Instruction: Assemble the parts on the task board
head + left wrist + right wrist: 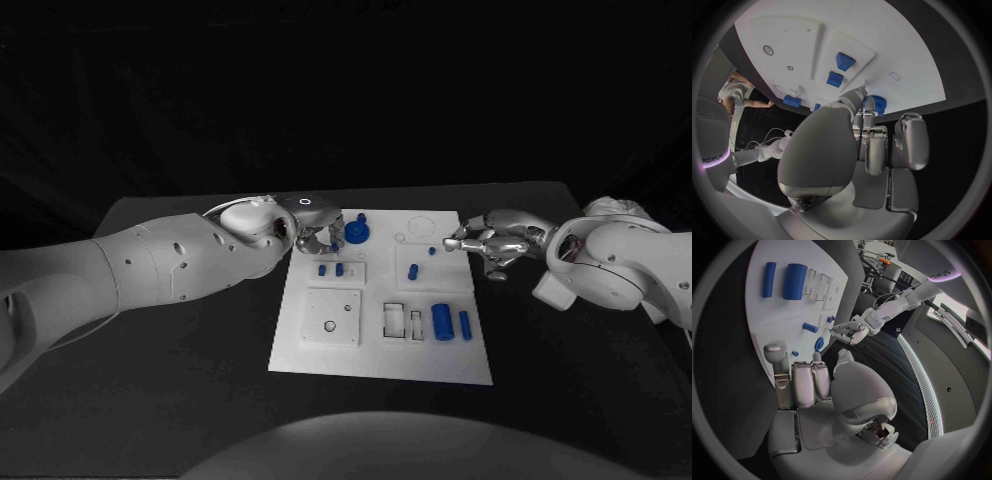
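Observation:
The white task board (325,350) lies in the middle of the black table. My left hand (317,236) is at its far left corner, where its fingertips (861,100) pinch a small blue peg beside a round blue part (356,232) (877,104) standing on the board. My right hand (485,242) reaches in from the far right edge with its fingers (804,380) stretched out and nothing in them. Their tips end just short of a small blue piece (433,250) (795,353). Two small blue blocks (330,269) (839,70) and a short blue peg (413,270) (810,327) sit mid-board.
A thick blue cylinder (441,321) (795,281) and a thin one (464,323) (769,279) lie side by side near the board's right edge, beside two rectangular slots (402,320). A raised white square with a hole (333,317) is at the near left.

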You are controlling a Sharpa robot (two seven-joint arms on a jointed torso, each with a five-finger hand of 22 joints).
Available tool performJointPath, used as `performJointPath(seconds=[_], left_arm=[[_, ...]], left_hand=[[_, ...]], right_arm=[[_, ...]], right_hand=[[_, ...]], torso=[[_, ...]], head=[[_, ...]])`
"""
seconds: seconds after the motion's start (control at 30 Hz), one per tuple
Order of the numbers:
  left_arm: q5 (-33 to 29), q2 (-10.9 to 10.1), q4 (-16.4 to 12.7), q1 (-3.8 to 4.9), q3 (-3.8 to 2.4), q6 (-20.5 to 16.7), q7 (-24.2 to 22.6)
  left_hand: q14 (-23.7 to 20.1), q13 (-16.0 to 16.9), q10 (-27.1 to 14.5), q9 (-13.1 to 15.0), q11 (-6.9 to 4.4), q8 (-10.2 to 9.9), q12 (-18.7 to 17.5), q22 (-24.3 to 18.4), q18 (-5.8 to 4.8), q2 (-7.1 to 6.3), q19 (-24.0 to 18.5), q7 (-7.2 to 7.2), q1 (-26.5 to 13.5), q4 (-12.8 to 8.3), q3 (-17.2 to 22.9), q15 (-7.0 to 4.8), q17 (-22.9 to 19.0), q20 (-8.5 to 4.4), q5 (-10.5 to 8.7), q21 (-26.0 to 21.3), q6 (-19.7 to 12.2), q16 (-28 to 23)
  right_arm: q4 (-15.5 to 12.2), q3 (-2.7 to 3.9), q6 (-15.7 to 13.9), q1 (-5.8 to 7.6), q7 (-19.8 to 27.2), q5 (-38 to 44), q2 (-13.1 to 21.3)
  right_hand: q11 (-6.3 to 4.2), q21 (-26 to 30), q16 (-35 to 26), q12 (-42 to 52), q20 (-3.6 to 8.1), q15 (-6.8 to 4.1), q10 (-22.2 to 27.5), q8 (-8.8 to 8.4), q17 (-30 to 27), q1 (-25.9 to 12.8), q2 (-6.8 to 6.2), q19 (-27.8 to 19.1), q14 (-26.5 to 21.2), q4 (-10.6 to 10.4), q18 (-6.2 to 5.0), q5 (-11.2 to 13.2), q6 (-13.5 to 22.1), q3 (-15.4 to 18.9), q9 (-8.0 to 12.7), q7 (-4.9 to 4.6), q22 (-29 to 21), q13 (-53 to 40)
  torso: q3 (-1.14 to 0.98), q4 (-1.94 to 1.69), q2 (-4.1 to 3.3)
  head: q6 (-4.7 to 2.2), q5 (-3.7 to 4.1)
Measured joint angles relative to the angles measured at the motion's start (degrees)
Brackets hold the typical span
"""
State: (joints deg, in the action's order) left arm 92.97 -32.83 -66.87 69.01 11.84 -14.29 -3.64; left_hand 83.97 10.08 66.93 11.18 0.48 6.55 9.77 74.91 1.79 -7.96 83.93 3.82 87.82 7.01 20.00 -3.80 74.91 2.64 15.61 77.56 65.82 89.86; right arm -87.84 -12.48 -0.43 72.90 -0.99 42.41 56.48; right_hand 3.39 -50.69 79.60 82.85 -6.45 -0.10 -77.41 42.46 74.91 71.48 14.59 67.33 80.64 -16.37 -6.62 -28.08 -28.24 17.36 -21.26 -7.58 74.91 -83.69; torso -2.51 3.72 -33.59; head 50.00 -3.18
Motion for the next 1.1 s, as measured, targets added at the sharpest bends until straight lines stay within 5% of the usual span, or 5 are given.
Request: performJointPath(seconds=[1.1], left_arm=[[0.11, 0.79, 0.85, -0.30, 0.00, 2.18, 0.60]], left_hand=[[0.00, -0.18, -0.19, -0.19, 0.01, -0.17, -0.27, 0.00, 0.00, 0.19, 0.00, -0.17, -0.19, -0.15, 0.15, 0.00, -0.01, 0.00, -0.01, -0.57, -0.23, 0.00]], right_arm=[[0.07, 0.01, 0.03, 0.00, -0.09, -0.01, 0.03]], right_hand=[[-0.11, 0.00, 0.00, -0.17, 0.00, 0.00, 0.34, 0.00, 0.04, -0.15, -0.15, 0.00, 0.00, 0.00, 0.00, 0.00, 0.00, 0.00, 0.07, 0.00, -0.01, 0.01]], torso=[[0.02, 0.02, 0.02]], head=[[-0.01, 0.18]])
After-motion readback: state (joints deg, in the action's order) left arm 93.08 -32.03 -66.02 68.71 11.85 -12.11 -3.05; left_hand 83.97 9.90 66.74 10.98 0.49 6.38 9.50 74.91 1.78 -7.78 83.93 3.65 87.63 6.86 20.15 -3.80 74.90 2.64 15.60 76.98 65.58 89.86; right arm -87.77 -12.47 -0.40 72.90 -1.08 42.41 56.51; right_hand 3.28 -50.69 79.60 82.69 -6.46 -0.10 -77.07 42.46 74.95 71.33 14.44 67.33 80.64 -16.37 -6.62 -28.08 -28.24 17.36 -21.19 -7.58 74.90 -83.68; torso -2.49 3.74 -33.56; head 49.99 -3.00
